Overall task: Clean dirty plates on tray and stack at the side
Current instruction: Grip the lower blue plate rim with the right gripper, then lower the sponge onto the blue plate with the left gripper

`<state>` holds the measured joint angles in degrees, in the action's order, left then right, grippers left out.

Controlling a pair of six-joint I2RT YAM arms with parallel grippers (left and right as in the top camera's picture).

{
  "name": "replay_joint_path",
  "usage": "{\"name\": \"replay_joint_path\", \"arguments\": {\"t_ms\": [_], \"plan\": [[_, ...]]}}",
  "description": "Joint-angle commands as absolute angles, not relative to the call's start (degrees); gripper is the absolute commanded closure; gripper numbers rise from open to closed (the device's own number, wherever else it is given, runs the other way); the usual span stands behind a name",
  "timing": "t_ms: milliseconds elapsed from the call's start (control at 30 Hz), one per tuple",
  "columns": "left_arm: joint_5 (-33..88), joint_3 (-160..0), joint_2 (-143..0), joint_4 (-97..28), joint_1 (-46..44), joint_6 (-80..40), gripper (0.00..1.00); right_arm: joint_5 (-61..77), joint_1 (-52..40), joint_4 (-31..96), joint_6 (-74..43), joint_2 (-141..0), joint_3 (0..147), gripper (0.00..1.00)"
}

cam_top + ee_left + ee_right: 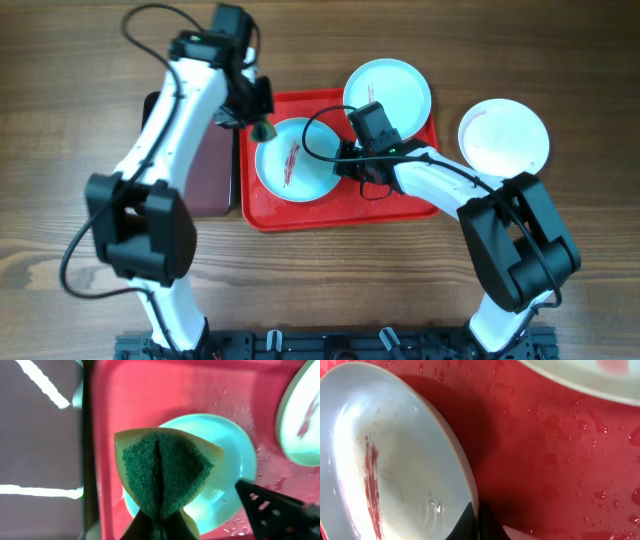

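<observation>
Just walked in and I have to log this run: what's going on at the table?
This is plate cleaning on the red tray. The right gripper pinches the rim of a light-blue plate marked with a red streak, apparently steadying it. The left gripper holds a green-faced sponge over that plate's edge. A second light-blue plate sits at the tray's far corner, and a white plate lies on the table beside the tray.
</observation>
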<state>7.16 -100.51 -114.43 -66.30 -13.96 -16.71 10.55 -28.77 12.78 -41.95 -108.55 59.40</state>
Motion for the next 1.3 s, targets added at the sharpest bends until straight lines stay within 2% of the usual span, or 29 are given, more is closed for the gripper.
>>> {"name": "replay_joint_path", "arguments": {"t_ms": [0,300,600,800,1100,1267], "plan": [[7.4,-97.6,-118.7,-64.8,-15.1,-12.0,0.96,11.9,-28.7,12.9,-42.0,-110.1,59.9,0.96],[8.5,-89.5,-123.7,-60.2,-16.3,-3.2,0.96,12.1,-28.7,12.9,-41.5,-110.0,59.9,0.96],[12.3,-75.7,-123.7,-48.8,-21.4,-3.0,0.96,12.1,-28.8,12.6,-41.6,-110.1,59.9,0.96],[24.0,-75.8,-123.7,-45.6,-25.8,-4.3,0.96,12.1,-28.8,12.4,-41.6,-110.1,59.9,0.96],[22.9,-77.5,-123.7,-43.7,-26.9,-11.6,0.96,12.1,-28.8,12.4,-41.5,-110.1,59.9,0.96],[22.3,-78.1,-123.7,-36.8,-25.3,-12.7,0.96,12.1,-28.8,12.5,-41.5,-110.1,59.9,0.96]]}}
